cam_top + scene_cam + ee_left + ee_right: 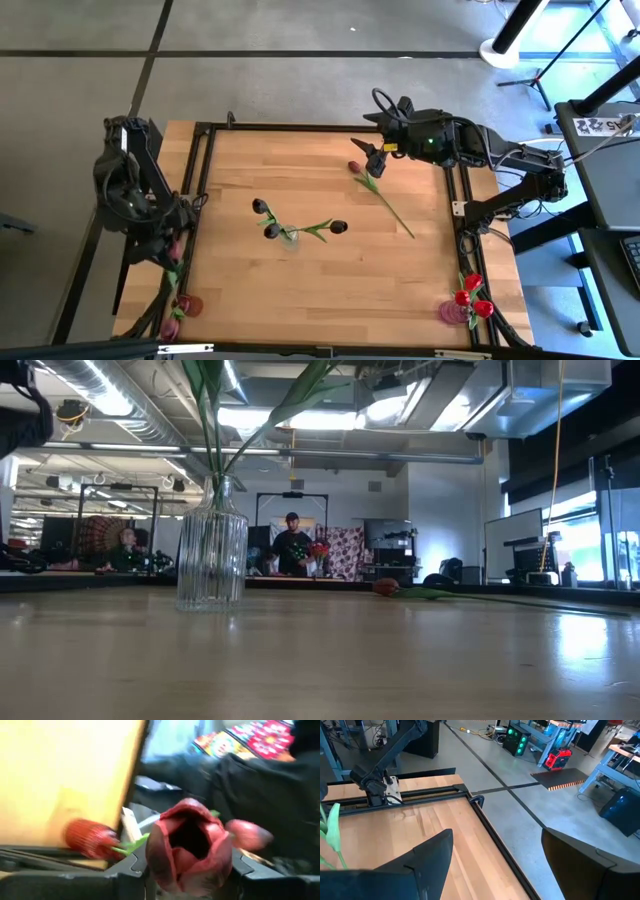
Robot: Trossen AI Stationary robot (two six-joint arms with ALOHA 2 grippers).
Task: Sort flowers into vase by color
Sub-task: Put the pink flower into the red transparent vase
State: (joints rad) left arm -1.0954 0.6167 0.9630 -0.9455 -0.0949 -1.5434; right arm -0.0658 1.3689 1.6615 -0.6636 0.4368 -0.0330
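Flowers: one mauve tulip (190,847) pinched in the left jaws (170,246), head filling the left wrist view between the two fingers; the high view shows only a pink spot there, at the surface's (300,290) left edge. Past those jaws, the wrist view also catches a ribbed red vase (90,839), and a second pink head (248,834) behind the held one.

One pink-headed tulip (380,196) lies flat on the surface, head just below the right jaws (378,158), stem running away from them. The right jaws stand spread wide and hold nothing; the right wrist view shows only a green stem (332,835) beside its left finger.

Dark tulips (300,228): three heads in a clear glass vase (212,545), midway between both jaws. Only the low view shows the vase's ribbed glass.

Red tulips (470,295): a cluster at the near right corner, well below the right jaws.
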